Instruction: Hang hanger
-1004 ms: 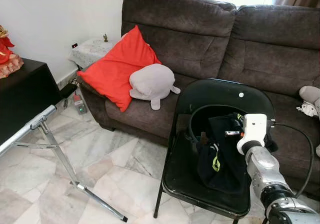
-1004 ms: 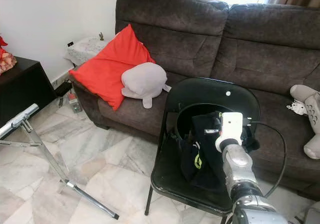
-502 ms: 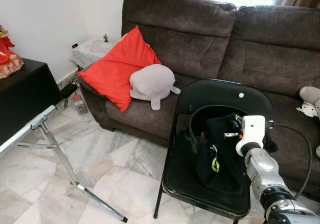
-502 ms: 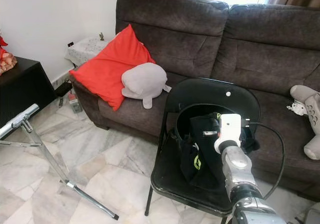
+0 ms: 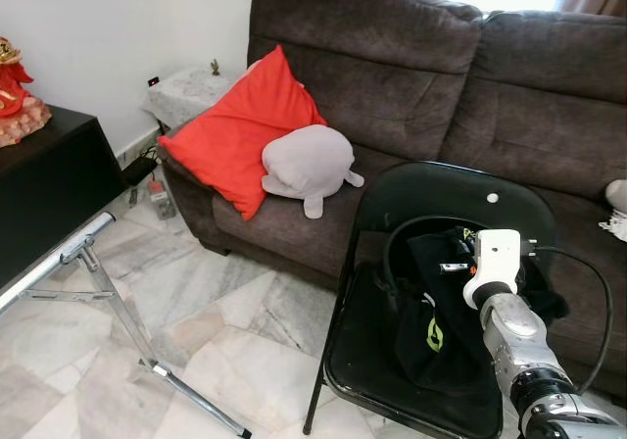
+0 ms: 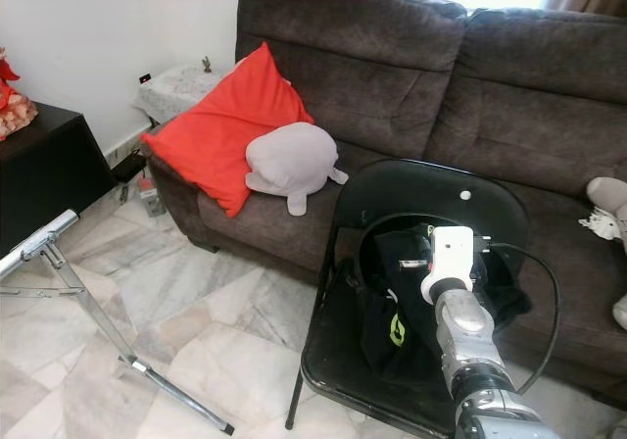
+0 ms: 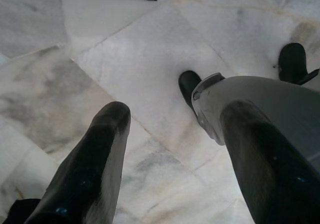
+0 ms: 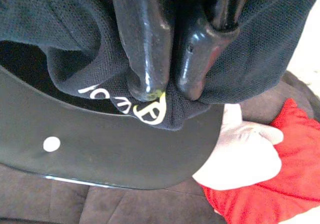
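Note:
My right gripper (image 8: pixel 167 90) is shut on a dark mesh garment (image 5: pixel 431 307) with white and yellow-green print. Its two black fingers (image 8: pixel 145 44) pinch a fold of the cloth. The garment hangs low over the seat of a glossy black folding chair (image 5: pixel 441 186), in front of the chair's back. My silver right arm (image 5: pixel 509 336) reaches to it from the lower right. A hanger cannot be made out in the cloth. A silver metal rack (image 5: pixel 59 258) with a slanted leg stands at the left. My left gripper (image 7: pixel 175 111) hangs open over the marble floor.
A brown sofa (image 5: pixel 392 76) stands behind the chair, with a red cushion (image 5: pixel 240 130) and a grey plush toy (image 5: pixel 309 160) on it. At the far left is a black cabinet (image 5: pixel 49 174). Marble floor (image 5: pixel 225 321) lies between the rack and the chair.
The whole picture has shifted a little as the camera moved. My right gripper keeps its hold on the garment over the chair.

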`<state>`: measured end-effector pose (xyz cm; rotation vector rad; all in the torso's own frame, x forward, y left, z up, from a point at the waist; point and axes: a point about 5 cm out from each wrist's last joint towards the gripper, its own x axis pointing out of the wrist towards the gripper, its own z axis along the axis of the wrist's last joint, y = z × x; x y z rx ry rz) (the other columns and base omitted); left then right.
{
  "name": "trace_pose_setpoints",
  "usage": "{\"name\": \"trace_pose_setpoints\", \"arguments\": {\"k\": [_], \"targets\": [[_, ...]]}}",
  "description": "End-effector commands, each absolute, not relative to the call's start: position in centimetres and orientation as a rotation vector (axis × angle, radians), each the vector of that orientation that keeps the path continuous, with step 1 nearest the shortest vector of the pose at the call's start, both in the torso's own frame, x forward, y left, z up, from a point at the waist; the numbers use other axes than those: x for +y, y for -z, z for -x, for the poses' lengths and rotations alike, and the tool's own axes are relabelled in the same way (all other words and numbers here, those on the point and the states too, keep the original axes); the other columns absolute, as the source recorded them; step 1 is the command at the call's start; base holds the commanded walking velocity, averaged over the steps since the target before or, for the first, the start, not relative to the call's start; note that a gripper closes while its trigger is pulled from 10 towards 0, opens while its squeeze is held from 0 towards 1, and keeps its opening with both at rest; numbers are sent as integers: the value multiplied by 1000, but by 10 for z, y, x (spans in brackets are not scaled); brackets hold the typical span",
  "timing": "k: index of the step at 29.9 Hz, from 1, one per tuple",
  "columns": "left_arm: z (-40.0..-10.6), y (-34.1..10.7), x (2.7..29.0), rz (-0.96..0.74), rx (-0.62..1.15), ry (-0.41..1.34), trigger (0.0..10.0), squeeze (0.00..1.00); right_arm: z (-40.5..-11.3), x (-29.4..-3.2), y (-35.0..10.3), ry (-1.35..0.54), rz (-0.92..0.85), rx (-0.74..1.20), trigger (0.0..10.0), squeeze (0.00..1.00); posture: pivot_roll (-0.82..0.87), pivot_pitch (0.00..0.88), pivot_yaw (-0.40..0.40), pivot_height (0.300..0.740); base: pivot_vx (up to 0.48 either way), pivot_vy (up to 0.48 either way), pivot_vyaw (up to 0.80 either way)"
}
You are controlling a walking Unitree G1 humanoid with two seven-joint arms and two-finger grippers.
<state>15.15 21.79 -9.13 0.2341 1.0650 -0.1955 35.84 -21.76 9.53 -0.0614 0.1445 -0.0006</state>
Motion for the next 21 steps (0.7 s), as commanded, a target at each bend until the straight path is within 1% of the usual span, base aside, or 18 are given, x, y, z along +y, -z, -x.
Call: {"name": "trace_pose_setpoints", "arguments": {"k": [1,11,12,13,14,17,18,19,20,21], "targets": [[-150,92,217,-215,1066,190,10000,0,-353,-225,-88,26,68,181,0,0,-21,13,13,740,0,0,0],[-150,92,217,-222,1072,199,10000,0,-344,-226,-69,61,37,283,0,0,-21,15,14,740,0,0,0],[-150,92,217,-222,1073,200,10000,0,-342,-226,-66,69,29,298,235,0,-18,15,14,740,0,0,0],[-149,92,217,-222,1073,201,10000,0,-342,-226,-64,72,28,304,235,0,-18,15,14,740,0,0,0],[-150,92,217,-223,1073,202,10000,0,-341,-225,-64,68,23,305,0,0,-17,15,14,740,0,0,0],[-149,92,217,-223,1073,202,10000,0,-341,-223,-62,60,21,307,0,0,-17,16,14,740,0,0,0],[-149,92,217,-223,1074,204,10000,0,-340,-223,-61,61,25,316,706,0,-16,17,14,740,0,0,0],[-149,92,217,-223,1074,205,10000,0,-340,-222,-60,61,27,320,706,0,-16,18,14,740,0,0,0],[-149,92,217,-223,1076,207,10000,0,-340,-222,-59,60,27,327,3137,0,-16,17,14,740,0,0,0],[-149,92,217,-223,1078,209,10000,0,-339,-221,-57,57,32,345,10000,0,-17,17,15,740,0,0,0]]}}
